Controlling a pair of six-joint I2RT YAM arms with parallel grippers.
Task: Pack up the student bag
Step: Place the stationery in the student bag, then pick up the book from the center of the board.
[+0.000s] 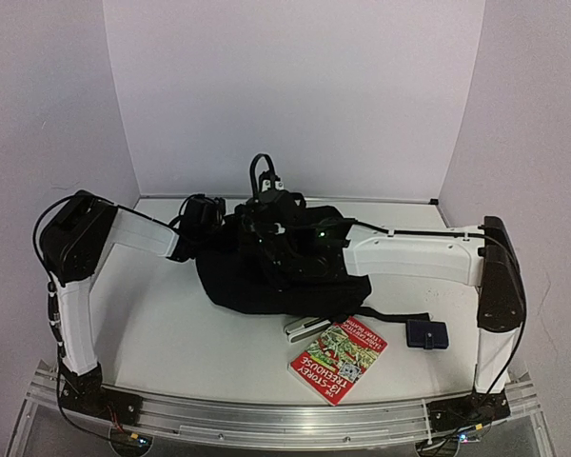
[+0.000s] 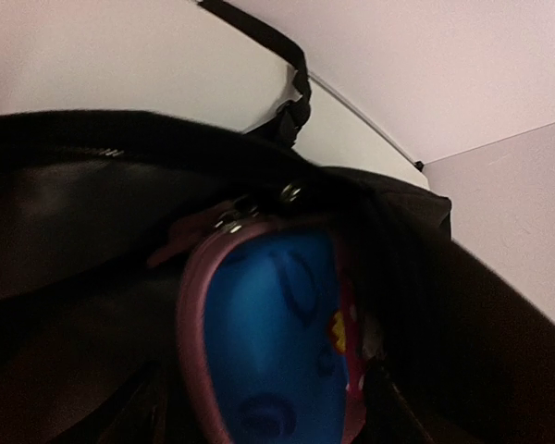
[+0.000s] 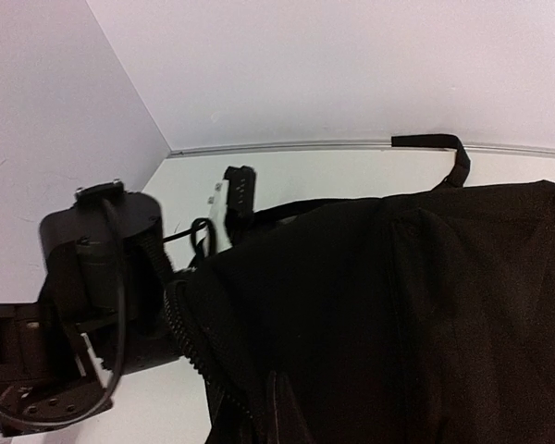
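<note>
The student bag (image 1: 266, 276), a large black fabric backpack, lies in the middle of the table with its top loop (image 1: 260, 171) toward the back wall. My left gripper (image 1: 236, 231) reaches into its opening from the left. In the left wrist view a blue pencil case with a pink rim (image 2: 268, 342) fills the space at the jaws, inside the dark bag (image 2: 74, 213); the fingers show dimly at either side of it. My right gripper (image 1: 306, 244) is shut at the bag's upper edge, with black fabric and zipper teeth (image 3: 190, 342) bunched at its jaws.
A red illustrated book (image 1: 338, 359) lies near the front edge, with a small white-and-grey item (image 1: 303, 327) beside it. A small dark-blue pouch (image 1: 426, 333) sits to the right. A loose black strap (image 1: 395, 315) trails from the bag. The left arm's wrist (image 3: 92, 268) sits close to the bag's opening.
</note>
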